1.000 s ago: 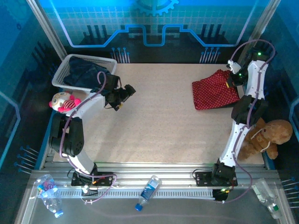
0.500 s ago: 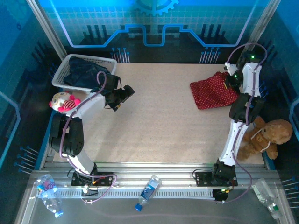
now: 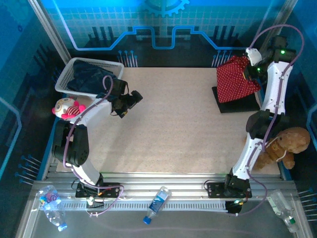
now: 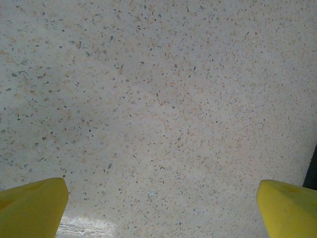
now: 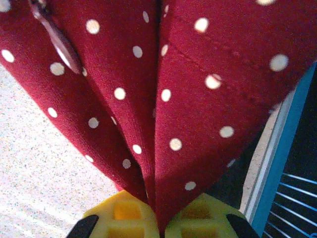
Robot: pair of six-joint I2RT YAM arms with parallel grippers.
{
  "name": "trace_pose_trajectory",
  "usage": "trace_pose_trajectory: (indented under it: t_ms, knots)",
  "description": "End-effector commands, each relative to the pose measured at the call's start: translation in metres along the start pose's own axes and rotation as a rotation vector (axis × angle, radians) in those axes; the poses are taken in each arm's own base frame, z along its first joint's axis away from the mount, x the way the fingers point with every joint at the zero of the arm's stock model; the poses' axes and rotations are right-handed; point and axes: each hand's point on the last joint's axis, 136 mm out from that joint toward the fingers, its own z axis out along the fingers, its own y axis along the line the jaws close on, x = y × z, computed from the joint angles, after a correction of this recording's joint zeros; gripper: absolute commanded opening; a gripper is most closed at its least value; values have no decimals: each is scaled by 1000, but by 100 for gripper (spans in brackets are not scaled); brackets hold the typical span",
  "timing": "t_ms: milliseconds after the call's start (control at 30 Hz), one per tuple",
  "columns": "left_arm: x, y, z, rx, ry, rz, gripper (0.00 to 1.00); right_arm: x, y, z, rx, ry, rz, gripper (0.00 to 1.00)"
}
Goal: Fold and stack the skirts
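The right gripper (image 5: pixel 157 218) was pinched tight on the red spotty skirt (image 3: pixel 237 79), holding it up at the far right over a black skirt (image 3: pixel 235 105), and the left gripper (image 4: pixel 158 198) hung wide open, holding nothing, by the far-left basket (image 3: pixel 63 80) of blue skirts (image 3: pixel 91 77)

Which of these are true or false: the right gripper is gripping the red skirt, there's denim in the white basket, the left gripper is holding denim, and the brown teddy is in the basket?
The right gripper is shut on the red skirt: true.
The denim lies in the white basket: true.
The left gripper holds denim: false; it is open over bare table.
The brown teddy sits in the basket: false; it sits beside the right arm.
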Motion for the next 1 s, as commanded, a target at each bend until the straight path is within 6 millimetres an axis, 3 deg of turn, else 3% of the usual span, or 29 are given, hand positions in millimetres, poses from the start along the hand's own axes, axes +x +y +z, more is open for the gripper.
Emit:
trace_pose_trajectory:
  t_ms: [0,267,400,667,967]
  knots:
    - [-3,-11,-11,20,-15,36,99,5,3,5,-39,8,-7,0]
    - [-3,-9,-10,8,-14,39,99,18,-15,38,-82,41,34,0]
    - [-3,-8,-10,1,-12,37,99,13,-9,35,-104,16,35,0]
    - [-3,-9,-8,8,-14,35,99,-29,30,-4,-167,-130,-2,0]
    - [-1,-5,-7,10,-18,34,99,-68,77,-11,-256,-225,-104,0]
